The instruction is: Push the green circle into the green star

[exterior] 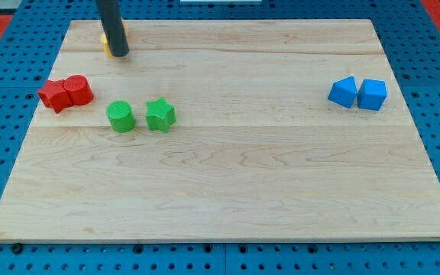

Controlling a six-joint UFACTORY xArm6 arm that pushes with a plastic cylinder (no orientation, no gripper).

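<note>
Our rod has no hand; my tip sits well above the green circle in view (beside the yellow piece). An off-centre push could skew it past.

My rod comes down from the view's top edge, leaning slightly, dark and straight. My tip sits low at the upper left. No more of my arm shows.
</note>
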